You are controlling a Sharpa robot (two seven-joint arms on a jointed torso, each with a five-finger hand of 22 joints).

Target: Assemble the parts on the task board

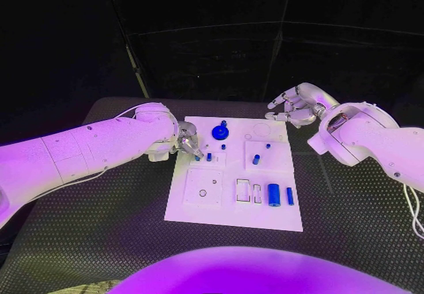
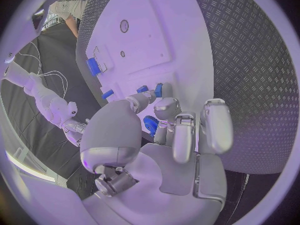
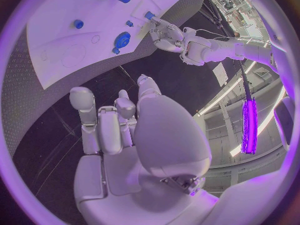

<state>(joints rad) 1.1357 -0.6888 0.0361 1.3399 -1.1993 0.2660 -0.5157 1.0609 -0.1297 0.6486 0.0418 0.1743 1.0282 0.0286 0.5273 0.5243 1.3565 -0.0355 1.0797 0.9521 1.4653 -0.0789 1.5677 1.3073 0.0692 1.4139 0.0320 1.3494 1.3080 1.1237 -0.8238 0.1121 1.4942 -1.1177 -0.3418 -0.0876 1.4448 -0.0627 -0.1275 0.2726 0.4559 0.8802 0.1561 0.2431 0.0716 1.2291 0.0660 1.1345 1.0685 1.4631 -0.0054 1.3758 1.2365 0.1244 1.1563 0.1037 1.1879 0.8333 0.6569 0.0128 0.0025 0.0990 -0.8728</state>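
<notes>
Small blue peg (image 1: 208,157) is standing in the far-left part of the task board (image 1: 231,215), right at the left hand's fingertips; the left wrist view is showing a blue piece (image 2: 159,90) at the tip of the reaching fingers (image 2: 140,101), with another blue part (image 2: 150,124) sitting under the palm. Whether that peg is actually being pinched or just touched, cannot tell.

Handling, as a judgement: parts are looking like hard, light plastic or metal pieces, stiff, smooth, likely slippery for metal fingertips. Best taking the peg by its sides near the top, thumb against one finger, keeping it upright. The bigger blue cylinder (image 1: 274,195) lying near the board's near-right area would roll; take it across its middle. The thin blue pin (image 1: 289,196) is lying just beside it, to its right. The blue knob (image 1: 220,131) is standing at the far edge of the board, and a short blue peg (image 1: 256,159) is sitting right of centre.

Left hand (image 1: 186,142) is reaching in from the left over the board's far-left corner, fingers pointing down toward the peg. Right hand (image 1: 296,105) is hovering off the board's far-right corner, above the black table (image 1: 106,245), fingers loosely curled and apart, carrying nothing; the right wrist view is showing the hand (image 3: 119,125) relaxed.
</notes>
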